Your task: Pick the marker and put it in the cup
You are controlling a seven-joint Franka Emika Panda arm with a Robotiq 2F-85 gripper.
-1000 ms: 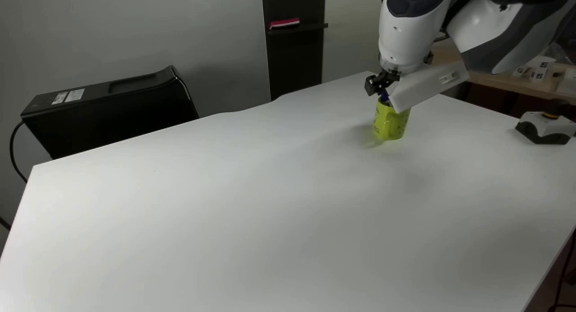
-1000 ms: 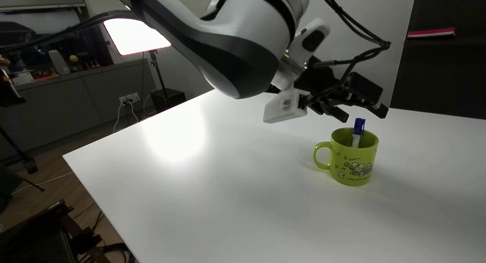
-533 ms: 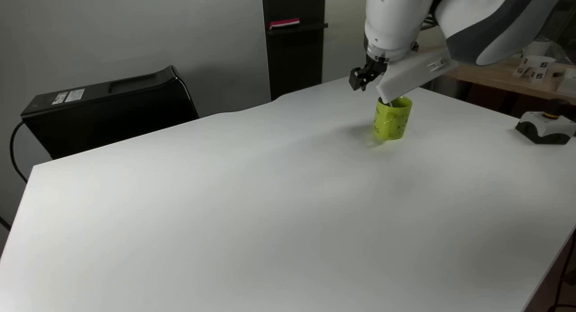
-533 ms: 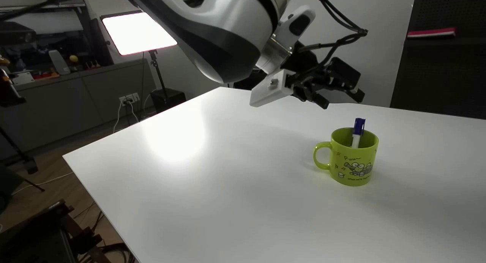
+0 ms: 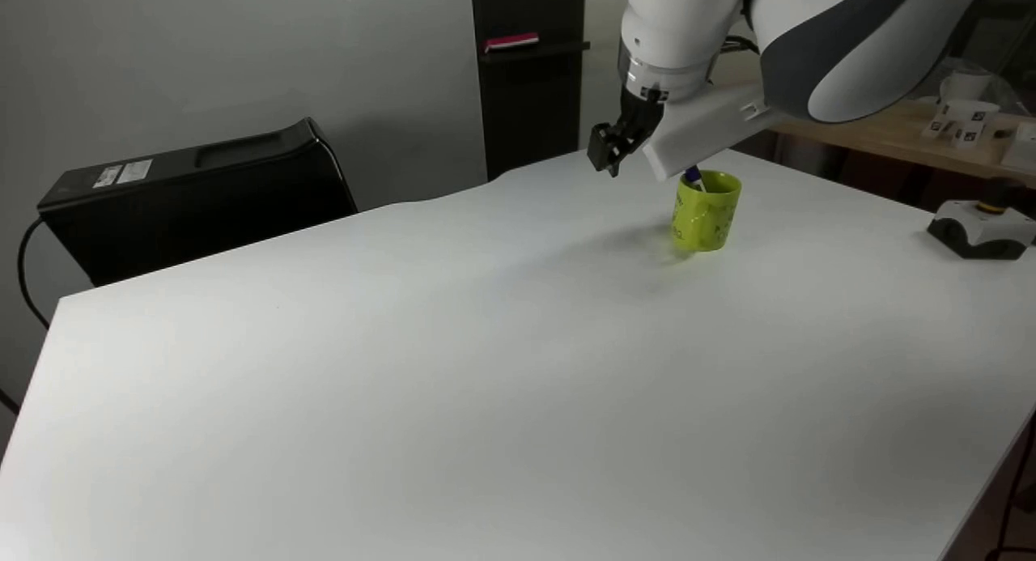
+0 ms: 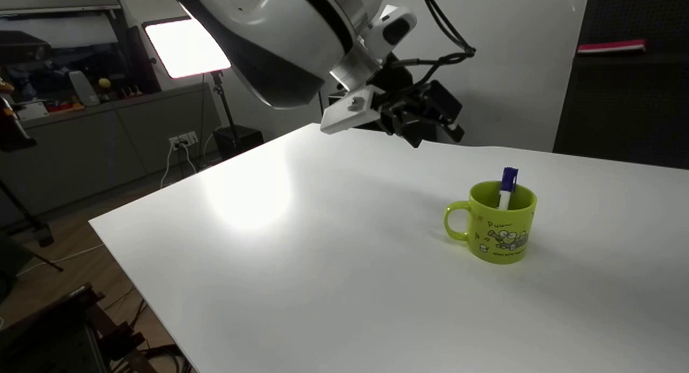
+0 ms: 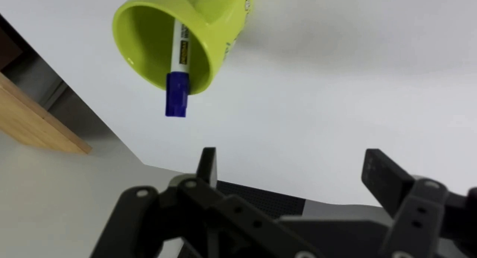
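the marker stands tilted in the cup, apart from the jaws and lower than they are. its blue cap is uppermost, sticking out past the rim, while the white barrel runs down inside. the jaws are spread wide, their fingertips well apart, with the counter and a dark panel showing between them. they hang above the counter at the end of the arm. the cup sits upright on the counter, to the right of the jaws in both exterior views and up to their left in the wrist view. in an exterior view, a grey-and-black box lies well right of the jaws, past the cup, and a black case well left.
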